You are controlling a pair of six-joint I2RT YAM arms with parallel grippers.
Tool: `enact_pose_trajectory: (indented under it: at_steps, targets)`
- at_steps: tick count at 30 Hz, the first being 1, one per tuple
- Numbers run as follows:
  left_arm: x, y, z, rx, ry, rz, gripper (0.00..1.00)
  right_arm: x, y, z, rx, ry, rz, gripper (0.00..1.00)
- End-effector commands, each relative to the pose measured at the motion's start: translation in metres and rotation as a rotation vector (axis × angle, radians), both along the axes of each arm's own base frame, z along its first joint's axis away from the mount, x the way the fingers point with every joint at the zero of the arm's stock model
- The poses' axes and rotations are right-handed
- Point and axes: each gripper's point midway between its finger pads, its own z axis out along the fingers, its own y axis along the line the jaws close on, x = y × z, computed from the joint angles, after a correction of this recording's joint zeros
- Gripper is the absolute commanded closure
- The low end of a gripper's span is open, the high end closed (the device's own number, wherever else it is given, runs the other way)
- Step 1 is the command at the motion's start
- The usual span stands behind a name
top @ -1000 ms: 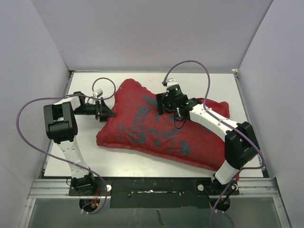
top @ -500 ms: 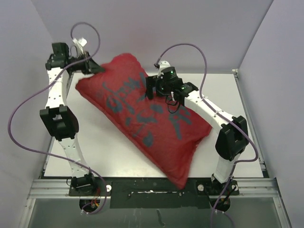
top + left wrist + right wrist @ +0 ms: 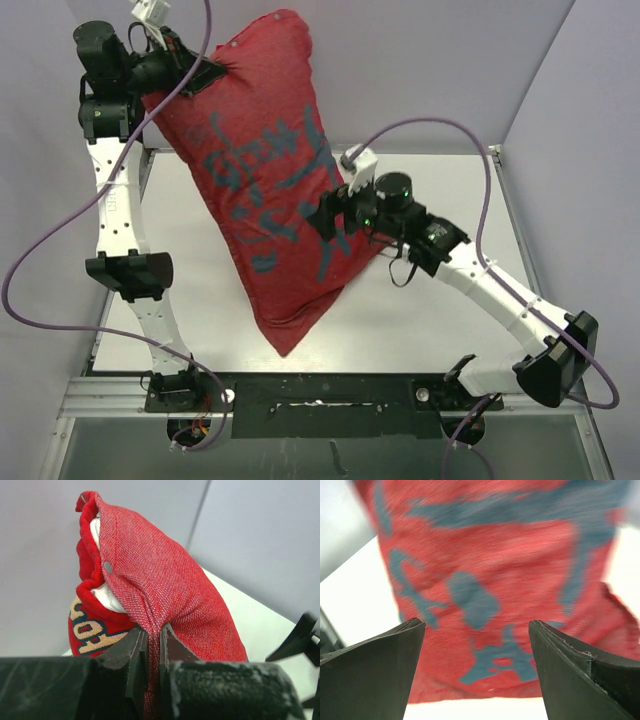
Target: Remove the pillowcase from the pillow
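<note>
The red pillowcase (image 3: 265, 190) hangs in the air, its duller side with dark blotches toward the camera, its lowest corner near the table's front. My left gripper (image 3: 205, 72) is raised high at the back left and is shut on the top edge of the pillowcase (image 3: 165, 600). In the left wrist view the white pillow (image 3: 107, 596) shows inside the open mouth, next to gold lettering. My right gripper (image 3: 322, 212) is open beside the right edge of the hanging pillowcase (image 3: 485, 580), its fingers (image 3: 385, 650) apart with fabric ahead of them.
The white table (image 3: 450, 170) has grey walls on the left, back and right. A metal rail (image 3: 330, 390) with the arm bases runs along the near edge. Purple cables loop around both arms.
My left gripper has lifted the pillowcase from the table up to the back left, so it now hangs steeply. My right gripper has moved up and stands open.
</note>
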Motion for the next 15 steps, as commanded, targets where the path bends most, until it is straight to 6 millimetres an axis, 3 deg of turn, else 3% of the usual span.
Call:
enact_pose_trajectory:
  at_steps: [1,4,7,10,12,15]
  targets:
    - [-0.109,-0.047,0.101,0.059,-0.381,-0.183,1.0,-0.044,0.028,-0.048,-0.019,0.032,0.131,0.13]
    - [-0.145,-0.059,0.12,0.046,-0.419,-0.262,1.0,-0.062,0.047,-0.092,-0.085,0.083,0.18,0.16]
    - [-0.179,-0.072,0.127,0.044,-0.43,-0.349,1.0,-0.051,0.057,-0.123,-0.125,0.109,0.153,0.18]
    - [-0.205,-0.077,0.132,0.041,-0.447,-0.412,1.0,-0.018,0.063,-0.125,-0.114,0.072,0.084,0.19]
    - [-0.22,-0.079,0.136,0.043,-0.457,-0.441,1.0,0.008,0.069,-0.111,-0.077,0.03,0.046,0.18]
    - [-0.238,-0.079,0.143,0.049,-0.48,-0.469,1.0,0.049,0.079,-0.076,-0.017,-0.057,-0.005,0.16]
